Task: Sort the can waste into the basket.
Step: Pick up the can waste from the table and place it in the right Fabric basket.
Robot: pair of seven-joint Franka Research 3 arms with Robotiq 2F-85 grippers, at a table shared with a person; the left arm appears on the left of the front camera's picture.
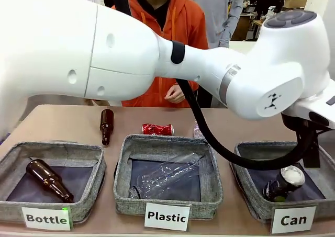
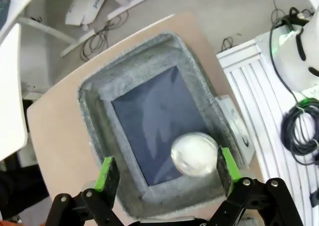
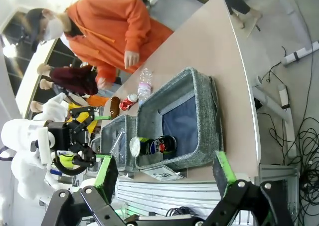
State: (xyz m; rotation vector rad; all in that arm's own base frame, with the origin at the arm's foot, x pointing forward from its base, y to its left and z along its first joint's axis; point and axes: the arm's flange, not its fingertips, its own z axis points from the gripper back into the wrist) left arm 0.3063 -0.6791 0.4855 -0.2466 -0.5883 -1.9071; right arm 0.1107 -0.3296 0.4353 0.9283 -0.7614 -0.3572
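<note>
Your right gripper (image 3: 164, 178) hangs with its jaws wide apart and nothing between them. Past them you see the basket (image 3: 204, 111) on the tabletop (image 3: 214, 36), with the black can (image 3: 158, 146) lying on its dark lining at one end. The left gripper (image 3: 110, 136) hangs close by that end, jaws spread. The red can (image 3: 130, 101) lies on the tabletop beyond.

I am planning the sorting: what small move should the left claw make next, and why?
Probably lift the open left claw clear of the Can basket and swing it toward the red can. The black can already lies in that basket, free of the claw, while the red can rests on the table behind the Plastic basket.
</note>
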